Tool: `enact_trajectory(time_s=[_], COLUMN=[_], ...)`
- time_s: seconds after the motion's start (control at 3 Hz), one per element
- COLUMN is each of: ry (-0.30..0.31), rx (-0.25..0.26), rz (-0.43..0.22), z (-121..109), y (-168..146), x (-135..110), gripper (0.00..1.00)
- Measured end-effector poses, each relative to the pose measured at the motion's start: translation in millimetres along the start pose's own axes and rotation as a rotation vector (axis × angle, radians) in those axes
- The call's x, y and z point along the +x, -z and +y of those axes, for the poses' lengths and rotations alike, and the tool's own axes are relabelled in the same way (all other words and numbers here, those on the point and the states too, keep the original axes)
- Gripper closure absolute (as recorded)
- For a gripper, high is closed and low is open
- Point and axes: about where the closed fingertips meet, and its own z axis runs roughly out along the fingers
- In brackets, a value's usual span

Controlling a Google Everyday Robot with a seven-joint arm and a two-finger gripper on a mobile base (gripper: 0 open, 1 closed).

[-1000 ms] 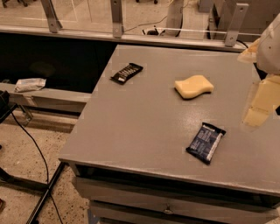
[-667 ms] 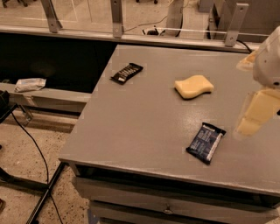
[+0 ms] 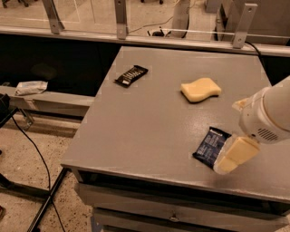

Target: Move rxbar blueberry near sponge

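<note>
hovering cream gripper (image 3: 232, 156), opening indiscernible, at right edge of flat navy-blue wrapped bar (image 3: 209, 145).
it should be centred first; pale yellow foam sponge (image 3: 200, 89) lies farther.

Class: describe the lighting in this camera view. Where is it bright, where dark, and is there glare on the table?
Camera view: brightest on the floor beyond the railing; darkest left of the table; the tabletop has a soft sheen near the sponge, no hard glare; the end effector, front right at the rxbar blueberry, is evenly lit.
</note>
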Motion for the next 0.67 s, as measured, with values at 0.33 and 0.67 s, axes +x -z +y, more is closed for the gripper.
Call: enact_trajectory(time_s=[0.33,0.67], ry=[-0.057,-0.094], rx=[-0.004,-0.015], rz=[-0.031,-0.045], z=[3,5], y=[-29,-45], x=[7,13], gripper=[0.0,0.17])
